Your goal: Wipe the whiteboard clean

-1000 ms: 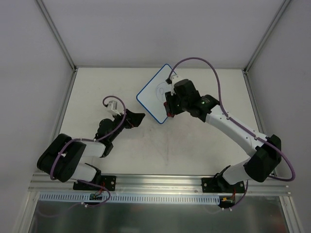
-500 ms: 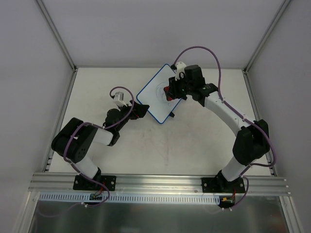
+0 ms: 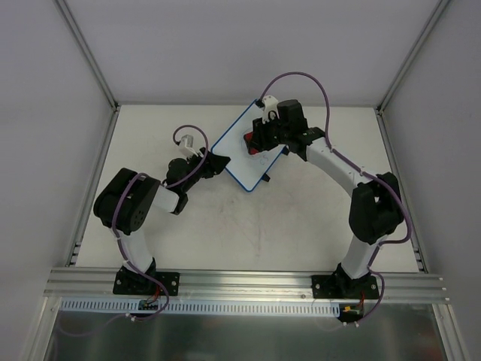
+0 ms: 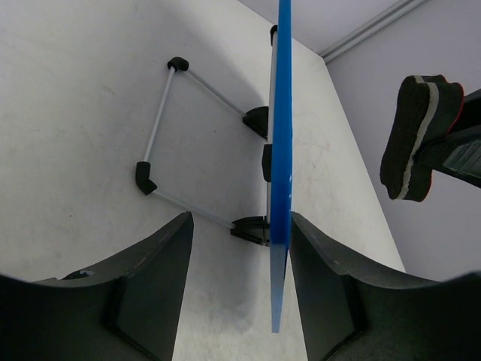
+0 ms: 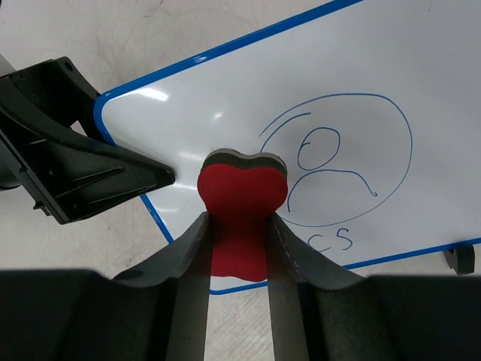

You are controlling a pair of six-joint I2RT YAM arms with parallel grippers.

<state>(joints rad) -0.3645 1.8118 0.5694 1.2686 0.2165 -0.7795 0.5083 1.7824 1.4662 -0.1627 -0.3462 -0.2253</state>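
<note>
The whiteboard (image 3: 239,164), white with a blue rim, stands tilted at the table's far middle. In the right wrist view the whiteboard (image 5: 361,60) bears a blue circle drawing (image 5: 338,158) with "CS" under it. My right gripper (image 3: 257,141) is shut on the red eraser (image 5: 242,192) and holds it over the board, left of the drawing. My left gripper (image 3: 219,164) is open at the board's left corner. In the left wrist view the blue board edge (image 4: 282,150) stands between my left gripper's (image 4: 240,226) fingers, close beside the right finger (image 4: 323,286).
A wire stand (image 4: 161,124) with black feet props the board from behind. White enclosure walls ring the table; an aluminium rail (image 3: 240,282) runs along the near edge. The eraser also shows in the left wrist view (image 4: 412,139).
My right gripper carried the eraser from the board's near right edge up over its face. My left gripper reached forward to the board's left corner.
</note>
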